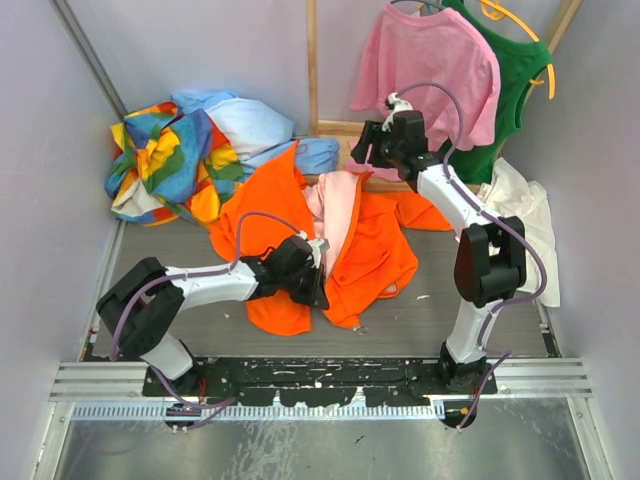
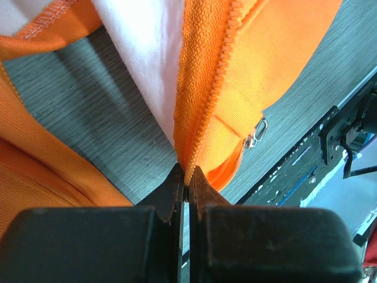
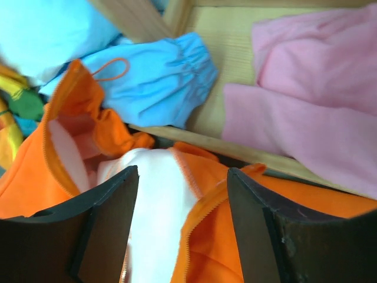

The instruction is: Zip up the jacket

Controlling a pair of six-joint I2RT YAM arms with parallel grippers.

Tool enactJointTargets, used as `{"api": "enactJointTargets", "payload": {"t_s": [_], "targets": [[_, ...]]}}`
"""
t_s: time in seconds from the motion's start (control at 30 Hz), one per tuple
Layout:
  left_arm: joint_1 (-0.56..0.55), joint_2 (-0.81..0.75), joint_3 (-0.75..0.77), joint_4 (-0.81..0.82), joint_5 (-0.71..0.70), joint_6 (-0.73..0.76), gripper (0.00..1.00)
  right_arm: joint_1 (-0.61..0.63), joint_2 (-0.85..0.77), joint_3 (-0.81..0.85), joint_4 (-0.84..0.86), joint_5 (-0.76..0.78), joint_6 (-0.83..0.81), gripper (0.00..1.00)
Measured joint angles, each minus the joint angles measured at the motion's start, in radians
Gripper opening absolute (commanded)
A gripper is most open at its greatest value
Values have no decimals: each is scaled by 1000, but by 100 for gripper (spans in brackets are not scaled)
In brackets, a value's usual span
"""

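- The orange jacket [image 1: 375,255] lies crumpled and open in the middle of the desk [image 1: 400,320], with its pale lining [image 1: 335,205] turned up between the 2 front panels.
- The left claw [image 2: 185,180] is closed almost completely. Its 2 fingers pinch the bottom end of 1 zipper tape [image 2: 212,94] at the hem, probably to anchor that edge so the teeth run taut and straight.
- A small metal pull [image 2: 255,133] sits on a neighbouring orange fold just beside that tape, clear of the fingers. Whether it is the front slider cannot be told.
- The right claw [image 3: 182,177] hangs wide apart and holds nothing. It is above the collar end, near a light blue garment [image 3: 159,76], likely placed to take the upper edge.
- With the panels spread like this, zipping appears not yet begun, and the 2 halves need bringing together first.
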Motion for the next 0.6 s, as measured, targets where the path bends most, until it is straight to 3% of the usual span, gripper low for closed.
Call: {"api": "enactJointTargets", "payload": {"t_s": [0.4, 0.5, 0.6], "targets": [[0, 4, 0, -3, 12, 0, 0, -22, 43, -169, 105, -16, 203, 75], [0, 11, 0, -3, 15, 0, 0, -21, 61, -170, 145, -46, 234, 71], [0, 15, 0, -5, 17, 0, 0, -21, 85, -170, 180, -71, 261, 60]]}}
